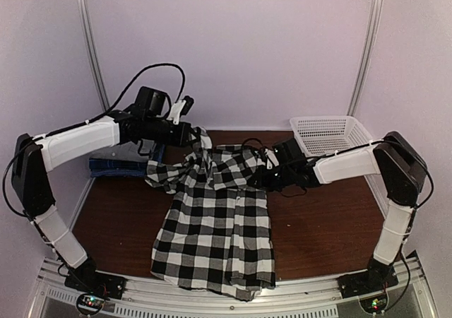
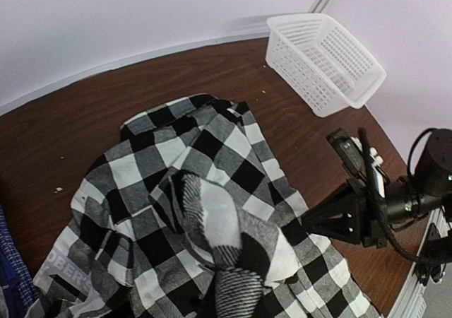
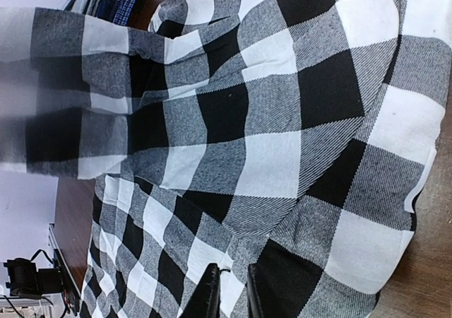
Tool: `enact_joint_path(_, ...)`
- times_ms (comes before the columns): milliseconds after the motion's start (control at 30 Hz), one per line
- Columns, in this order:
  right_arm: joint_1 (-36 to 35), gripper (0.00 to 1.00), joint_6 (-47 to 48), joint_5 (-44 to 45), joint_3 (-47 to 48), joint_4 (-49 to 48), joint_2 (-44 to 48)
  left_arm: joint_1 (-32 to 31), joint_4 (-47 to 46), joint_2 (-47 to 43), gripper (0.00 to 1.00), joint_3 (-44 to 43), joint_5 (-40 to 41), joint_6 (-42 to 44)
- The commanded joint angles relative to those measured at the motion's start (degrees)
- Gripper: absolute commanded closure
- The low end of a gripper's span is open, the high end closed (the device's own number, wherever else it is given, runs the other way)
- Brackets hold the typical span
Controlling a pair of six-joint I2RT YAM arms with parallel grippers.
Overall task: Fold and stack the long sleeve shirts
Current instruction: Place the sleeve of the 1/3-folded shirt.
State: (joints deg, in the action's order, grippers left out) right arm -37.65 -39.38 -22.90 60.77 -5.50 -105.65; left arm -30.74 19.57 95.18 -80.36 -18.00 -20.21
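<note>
Item: plaid shirt point(image 1: 215, 226), mid-table, collar far, hem near. It's soft, light, limp cloth that'll slump, so take it at shoulders/collar. L gripper point(image 1: 189, 133) is closed on the raised end of the right sleeve; R gripper point(image 3: 231, 283) has jaws narrow at the far-right cloth, can't tell if pinched. Nearby: folded denim shirts point(image 1: 116, 167) far left, beside your bunched sleeve; basket point(image 1: 332, 145) far right, apart.

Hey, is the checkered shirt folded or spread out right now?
Spread out, not folded: the plaid shirt lies flat lengthwise on the table, only its collar end bunched up.
</note>
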Motion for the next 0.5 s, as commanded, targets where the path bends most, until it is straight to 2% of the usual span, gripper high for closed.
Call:
enact_joint_path(0,1.6,0.84,-1.01,-0.85,-0.11,-3.9,0.8,-5.28,-0.14,1.79,1.0,-0.82,-3.5,4.28)
enact_joint_path(467,4.96,0.83,0.17,7.71,-9.94,-0.85,14.3,-20.82,3.25,12.32,1.0,-1.48,-6.82,8.74)
